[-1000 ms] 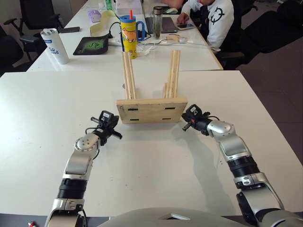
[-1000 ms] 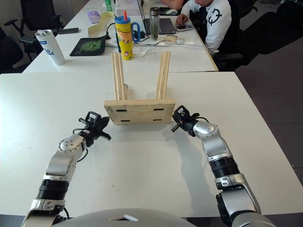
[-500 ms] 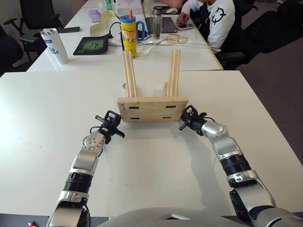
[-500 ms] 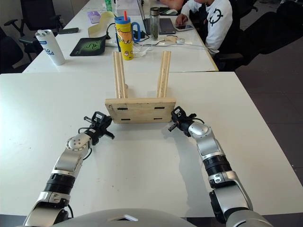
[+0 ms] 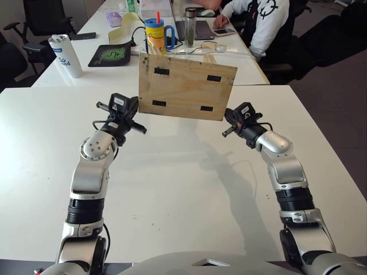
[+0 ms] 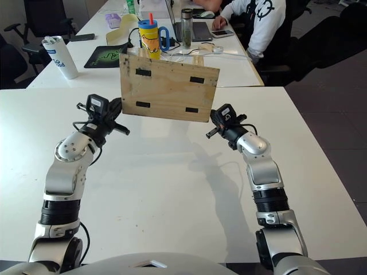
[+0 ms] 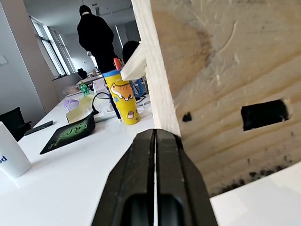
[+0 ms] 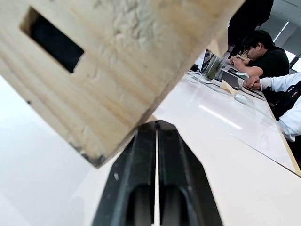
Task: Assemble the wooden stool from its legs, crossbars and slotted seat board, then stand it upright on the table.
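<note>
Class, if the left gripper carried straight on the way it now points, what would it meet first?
The side edge of the seat board: the left gripper, jaws shut, points right at it and looks to be touching or nearly so.

Count at the table — boards, slots, grippers, cups.
Pale wooden seat board (image 5: 186, 87): one. Dark rectangular slots (image 5: 161, 71) cut through it: four, in two rows of two. Black two-fingered grippers: two — left gripper (image 7: 154, 132), right gripper (image 8: 156, 123). Yellow cartoon-printed tumbler (image 5: 154, 35) with blue lid and red straw: one. White cylindrical cup (image 5: 65, 54) with blue print: one. Clear bottle with dark cap (image 5: 190, 26): one. Black-and-green flat mat (image 5: 112, 54): one. White tables (image 5: 172, 189): two counted, near and far.
</note>
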Action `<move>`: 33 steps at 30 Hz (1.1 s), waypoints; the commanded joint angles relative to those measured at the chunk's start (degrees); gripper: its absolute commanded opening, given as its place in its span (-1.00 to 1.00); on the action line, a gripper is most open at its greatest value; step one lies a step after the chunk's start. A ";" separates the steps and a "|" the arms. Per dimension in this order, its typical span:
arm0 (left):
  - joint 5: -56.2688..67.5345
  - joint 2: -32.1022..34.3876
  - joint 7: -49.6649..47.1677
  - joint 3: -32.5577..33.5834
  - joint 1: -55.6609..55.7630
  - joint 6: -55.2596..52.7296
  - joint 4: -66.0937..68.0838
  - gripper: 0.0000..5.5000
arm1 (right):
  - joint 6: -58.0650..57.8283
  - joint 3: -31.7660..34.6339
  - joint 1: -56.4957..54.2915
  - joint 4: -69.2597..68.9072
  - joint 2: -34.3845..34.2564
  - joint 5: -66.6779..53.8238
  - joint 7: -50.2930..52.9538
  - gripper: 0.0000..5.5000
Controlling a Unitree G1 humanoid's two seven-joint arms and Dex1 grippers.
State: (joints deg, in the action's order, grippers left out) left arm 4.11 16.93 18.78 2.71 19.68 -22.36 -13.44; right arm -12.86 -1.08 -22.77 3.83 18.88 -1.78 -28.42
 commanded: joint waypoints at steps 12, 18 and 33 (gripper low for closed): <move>3.90 -2.17 3.09 -3.56 1.87 -1.78 -3.41 -1.00 | 2.87 -2.13 -6.83 -6.84 -4.79 -5.09 -0.14 -0.99; 4.09 -2.99 1.05 -1.19 3.39 -1.27 -1.73 -1.00 | 3.79 -1.28 -7.10 -4.91 -5.04 -4.45 1.42 -0.99; -4.90 1.23 -10.56 4.75 1.60 0.35 14.28 -1.00 | 2.84 -0.23 -8.52 8.41 -3.05 5.17 12.37 -0.99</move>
State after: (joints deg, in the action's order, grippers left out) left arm 0.85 16.45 11.08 5.10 22.66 -22.43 -2.27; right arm -10.12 -1.94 -31.88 9.76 15.38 2.08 -18.23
